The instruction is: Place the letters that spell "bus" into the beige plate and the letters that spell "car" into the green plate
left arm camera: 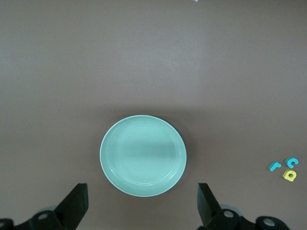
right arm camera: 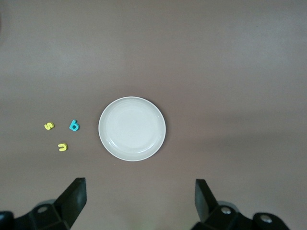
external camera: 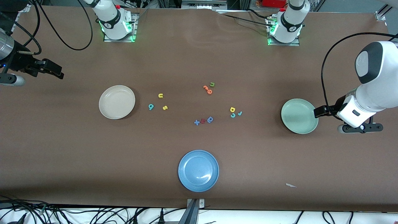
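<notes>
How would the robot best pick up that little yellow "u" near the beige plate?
The yellow "u" lies flat on the table, apart from its neighbours. Probably best to come straight down from above and pinch across its two arms from the outer sides, since it is too thin to take from the side. The open right gripper is nearest.

Loose foam letters (external camera: 160,95) on table (external camera: 62,149)

Three plates: one beige plate (external camera: 117,102), one green plate (external camera: 299,116), one blue plate (external camera: 198,170). Twelve little foam letters lie between the beige and green plates (three yellow (external camera: 160,95), five teal-or-blue).
</notes>
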You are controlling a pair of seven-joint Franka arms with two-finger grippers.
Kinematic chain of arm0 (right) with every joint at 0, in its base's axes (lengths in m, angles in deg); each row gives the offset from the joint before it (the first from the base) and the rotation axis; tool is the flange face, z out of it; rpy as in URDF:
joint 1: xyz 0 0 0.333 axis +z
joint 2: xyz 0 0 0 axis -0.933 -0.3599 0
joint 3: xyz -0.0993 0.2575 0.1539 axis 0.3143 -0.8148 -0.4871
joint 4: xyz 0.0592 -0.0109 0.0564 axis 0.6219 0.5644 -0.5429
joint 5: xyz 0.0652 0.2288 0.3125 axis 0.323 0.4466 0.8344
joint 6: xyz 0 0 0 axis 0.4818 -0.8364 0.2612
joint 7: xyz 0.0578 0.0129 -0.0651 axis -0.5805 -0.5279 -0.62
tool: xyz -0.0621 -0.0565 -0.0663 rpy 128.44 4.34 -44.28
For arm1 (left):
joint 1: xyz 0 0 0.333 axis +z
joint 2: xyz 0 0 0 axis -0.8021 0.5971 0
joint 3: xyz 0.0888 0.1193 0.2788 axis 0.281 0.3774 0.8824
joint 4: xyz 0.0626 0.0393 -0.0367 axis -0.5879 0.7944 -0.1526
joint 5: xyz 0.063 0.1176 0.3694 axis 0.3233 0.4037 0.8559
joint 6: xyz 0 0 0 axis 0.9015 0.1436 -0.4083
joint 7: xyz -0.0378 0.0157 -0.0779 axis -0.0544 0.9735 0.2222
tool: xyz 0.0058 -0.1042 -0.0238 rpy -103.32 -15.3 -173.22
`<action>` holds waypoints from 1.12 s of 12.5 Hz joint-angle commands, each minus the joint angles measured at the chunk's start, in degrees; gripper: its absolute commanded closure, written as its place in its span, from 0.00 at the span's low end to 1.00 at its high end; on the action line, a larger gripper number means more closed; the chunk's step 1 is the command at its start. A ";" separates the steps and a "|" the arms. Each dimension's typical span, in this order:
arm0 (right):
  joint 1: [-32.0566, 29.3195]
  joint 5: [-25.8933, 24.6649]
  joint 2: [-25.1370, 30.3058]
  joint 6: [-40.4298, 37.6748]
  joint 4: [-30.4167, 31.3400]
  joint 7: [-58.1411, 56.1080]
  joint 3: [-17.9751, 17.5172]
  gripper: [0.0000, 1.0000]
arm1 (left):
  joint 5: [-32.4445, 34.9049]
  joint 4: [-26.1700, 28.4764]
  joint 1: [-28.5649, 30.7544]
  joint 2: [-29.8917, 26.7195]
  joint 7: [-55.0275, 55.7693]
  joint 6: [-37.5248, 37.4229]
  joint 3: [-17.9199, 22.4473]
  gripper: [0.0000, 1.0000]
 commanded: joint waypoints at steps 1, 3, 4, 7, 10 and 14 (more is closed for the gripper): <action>-0.09 -0.88 -0.04 -0.69 -0.78 0.22 -0.29 0.00 | -3.18 0.25 0.12 -1.08 -4.58 -2.60 0.52 0.00; -0.09 -0.96 -0.04 -0.95 -0.78 0.23 -0.20 0.00 | -3.55 0.25 0.13 -0.91 -4.77 -2.71 0.61 0.00; -0.09 -0.96 -0.04 -0.96 -0.87 0.14 -0.20 0.00 | -3.55 0.16 0.13 -0.91 -4.77 -2.71 0.61 0.00; -0.09 -0.96 -0.04 -0.96 -0.78 0.23 -0.20 0.00 | -3.46 0.16 0.30 -0.82 -4.95 -2.71 0.61 0.00; -0.09 -0.96 -0.04 -0.96 -0.78 0.22 -0.20 0.00 | -3.46 0.16 0.30 -0.73 -4.86 -2.71 0.70 0.00; -0.09 -0.96 -0.04 -0.96 -0.78 0.23 -0.20 0.00 | -2.67 0.07 -0.05 -0.56 -4.42 -2.71 0.70 0.00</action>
